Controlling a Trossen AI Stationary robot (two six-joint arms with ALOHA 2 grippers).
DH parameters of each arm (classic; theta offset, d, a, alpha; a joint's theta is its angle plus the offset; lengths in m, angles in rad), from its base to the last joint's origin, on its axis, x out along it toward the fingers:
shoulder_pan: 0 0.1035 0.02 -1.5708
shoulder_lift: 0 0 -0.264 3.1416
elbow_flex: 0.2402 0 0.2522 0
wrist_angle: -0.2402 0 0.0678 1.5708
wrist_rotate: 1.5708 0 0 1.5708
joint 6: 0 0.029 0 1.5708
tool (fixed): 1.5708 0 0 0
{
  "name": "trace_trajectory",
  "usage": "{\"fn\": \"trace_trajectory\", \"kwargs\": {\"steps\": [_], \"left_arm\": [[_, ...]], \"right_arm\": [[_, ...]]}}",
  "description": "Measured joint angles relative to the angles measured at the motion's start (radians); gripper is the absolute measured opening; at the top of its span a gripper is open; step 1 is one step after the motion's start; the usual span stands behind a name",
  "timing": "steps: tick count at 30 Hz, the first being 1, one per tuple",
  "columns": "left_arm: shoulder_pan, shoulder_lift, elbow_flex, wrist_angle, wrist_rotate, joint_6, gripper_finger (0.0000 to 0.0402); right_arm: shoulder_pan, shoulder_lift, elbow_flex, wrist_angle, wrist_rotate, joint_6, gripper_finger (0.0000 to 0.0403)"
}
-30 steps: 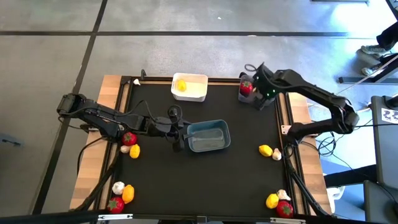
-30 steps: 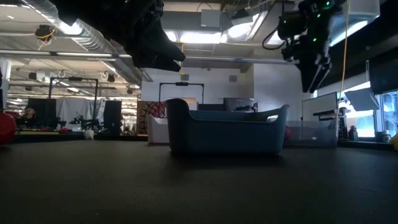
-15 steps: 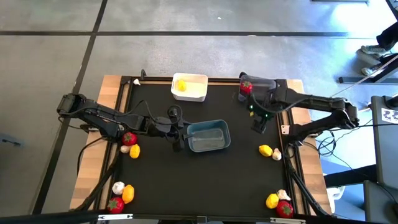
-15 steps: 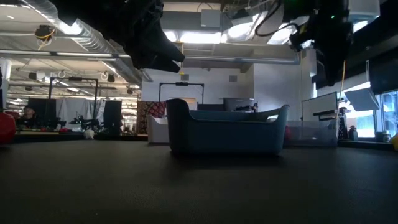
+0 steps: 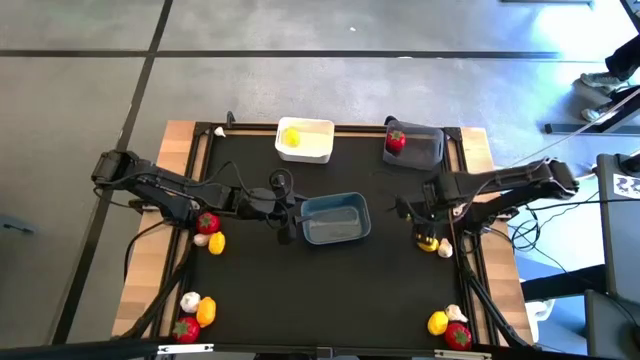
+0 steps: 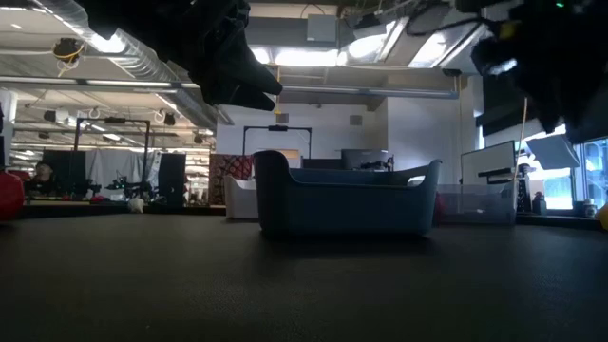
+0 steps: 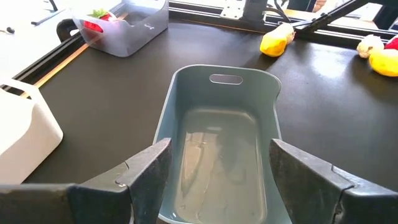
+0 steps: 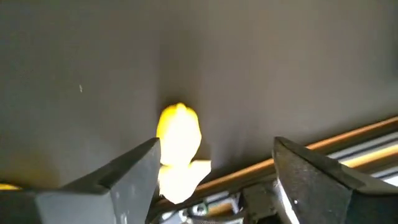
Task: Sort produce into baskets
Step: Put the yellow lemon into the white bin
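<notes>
The black table point(image 5: 330, 290) stood on a grey floor, with a big work room behind it. A blue-grey bin point(image 5: 335, 219) sat in the middle. The left gripper point(image 5: 288, 219) was at its left end with its jaws spread wide, one on each side of the bin's end and gripping nothing. The bin looked bare inside.

A white bin point(image 5: 305, 140) at the far edge held a yellow piece point(image 5: 290, 137). A grey bin point(image 5: 414, 146) at the far right held a red piece point(image 5: 396, 141).

The right gripper point(image 5: 424, 228) hung low over a yellow piece point(image 5: 427, 241) and a garlic point(image 5: 445, 249) near the right edge. Its jaws were apart and held nothing.

More pieces lay about: a red one point(image 5: 207, 223) and a yellow one point(image 5: 217, 242) on the left, and small piles at both near corners.
</notes>
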Motion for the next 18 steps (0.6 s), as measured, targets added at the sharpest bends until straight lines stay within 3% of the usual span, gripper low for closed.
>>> {"fn": "trace_trajectory", "kwargs": {"steps": [7,12,18], "left_arm": [[0.0,0.0,0.0,0.002,0.0,-0.001,0.0263],[0.0,0.0,0.0,0.007,0.0,-0.001,0.0263],[0.0,0.0,0.0,0.015,0.0,-0.002,0.0263]], "right_arm": [[0.07,0.0,-0.14,0.09,-0.082,0.093,0.028],[0.077,0.0,-0.217,0.207,-0.141,0.176,0.0269],[0.076,0.001,-0.274,0.229,-0.192,0.213,0.0258]]}}
